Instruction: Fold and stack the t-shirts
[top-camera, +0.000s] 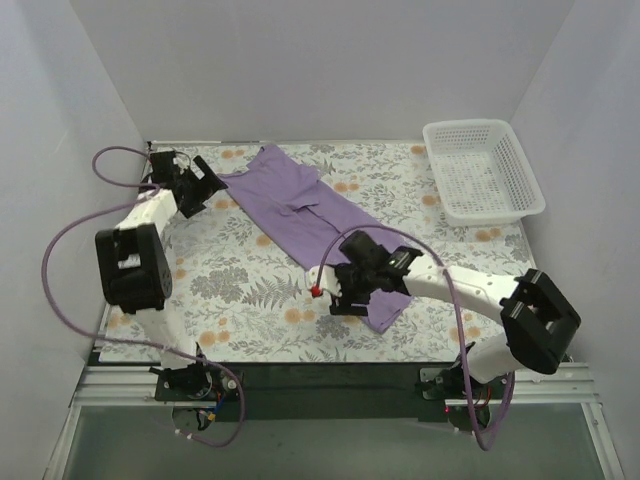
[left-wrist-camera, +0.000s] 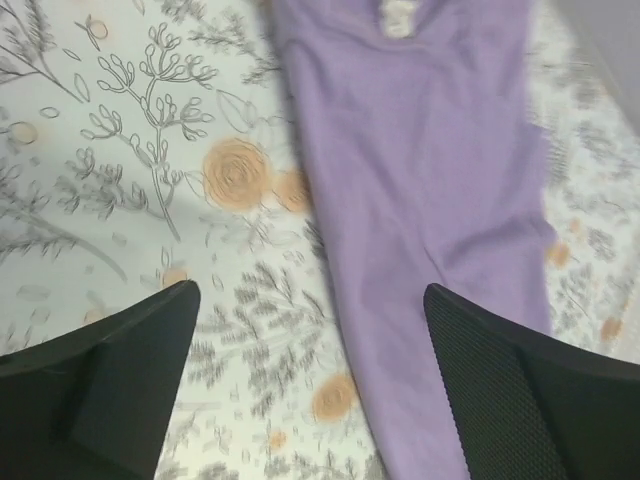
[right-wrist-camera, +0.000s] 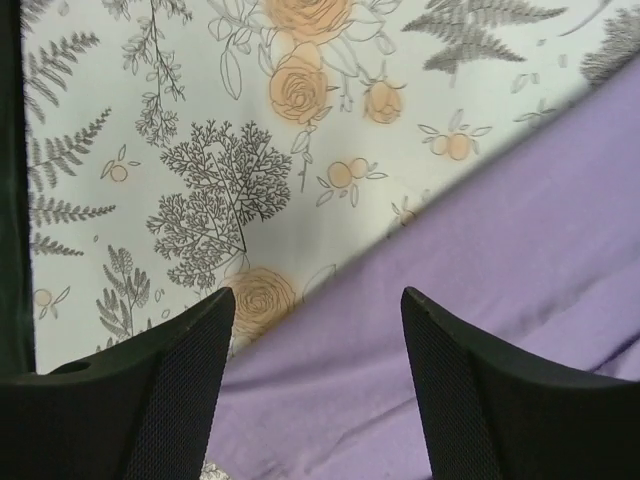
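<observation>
T-shirt (top-camera: 300, 205): lavender, spread diagonally on floral tablecloth (top-camera: 230, 290).
Left gripper (left-wrist-camera: 310, 300): you see jaws wide, empty (over shirt's edge).
Right gripper (right-wrist-camera: 318, 300): likewise wide, empty.

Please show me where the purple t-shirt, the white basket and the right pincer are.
purple t-shirt (top-camera: 303, 213): top view, middle of the cloth.
white basket (top-camera: 490, 214): top view, its near wall.
right pincer (right-wrist-camera: 317, 296): right wrist view, midway between the fingertips.
</observation>
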